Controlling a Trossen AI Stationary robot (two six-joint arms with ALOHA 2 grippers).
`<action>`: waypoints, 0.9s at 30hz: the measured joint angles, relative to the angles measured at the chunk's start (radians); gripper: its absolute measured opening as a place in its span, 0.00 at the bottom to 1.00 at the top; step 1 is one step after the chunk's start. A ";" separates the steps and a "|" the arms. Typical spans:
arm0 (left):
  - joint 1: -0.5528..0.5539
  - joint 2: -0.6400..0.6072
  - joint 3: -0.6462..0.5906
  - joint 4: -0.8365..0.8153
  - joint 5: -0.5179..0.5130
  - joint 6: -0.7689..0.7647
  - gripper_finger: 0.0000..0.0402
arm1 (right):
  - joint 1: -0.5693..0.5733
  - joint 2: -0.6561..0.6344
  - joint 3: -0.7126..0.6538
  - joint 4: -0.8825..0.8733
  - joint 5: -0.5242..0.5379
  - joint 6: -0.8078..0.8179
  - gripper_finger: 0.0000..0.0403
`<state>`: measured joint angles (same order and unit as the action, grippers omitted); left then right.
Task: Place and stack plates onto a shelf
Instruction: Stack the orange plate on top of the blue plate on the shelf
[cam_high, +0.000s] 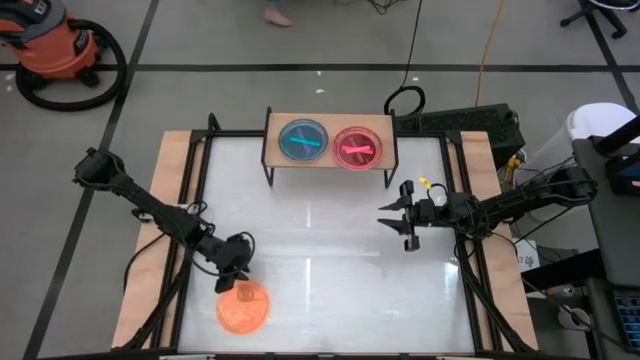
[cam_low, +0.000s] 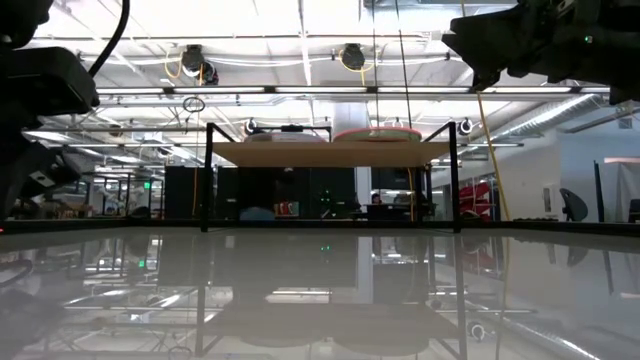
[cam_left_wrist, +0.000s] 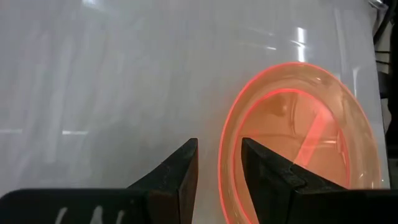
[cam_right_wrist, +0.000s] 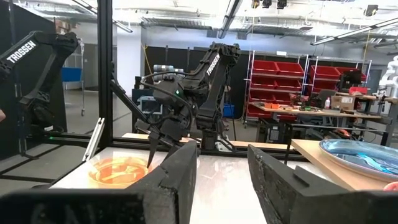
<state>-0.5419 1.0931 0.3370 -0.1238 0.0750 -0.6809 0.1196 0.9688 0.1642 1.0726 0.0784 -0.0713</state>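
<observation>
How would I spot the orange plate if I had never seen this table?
Start at the big white table seen from above, then look to its near left corner, far from the wooden shelf. Right under the left gripper lies the orange plate. It is the only plate on the tabletop; the blue plate and pink plate sit on the shelf.

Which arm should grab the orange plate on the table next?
Left. Its tool sits open right at the orange plate, while the right tool hangs open across the table near the shelf.

Bright overhead strip lights, streaky glare across the glossy tabletop (cam_high: 320, 290).
</observation>
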 joint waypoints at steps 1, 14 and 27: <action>0.000 0.000 0.000 -0.001 0.000 -0.002 0.32 | 0.000 0.000 0.000 0.000 0.000 0.000 0.31; -0.020 0.149 0.002 0.080 0.011 -0.046 0.32 | 0.000 0.000 0.001 -0.009 0.000 0.007 0.31; -0.023 0.196 0.003 0.122 0.029 -0.030 0.22 | 0.000 0.000 0.001 -0.015 0.000 0.007 0.31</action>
<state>-0.5648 1.2896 0.3401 -0.0013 0.1044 -0.7110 0.1196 0.9691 0.1654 1.0575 0.0784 -0.0639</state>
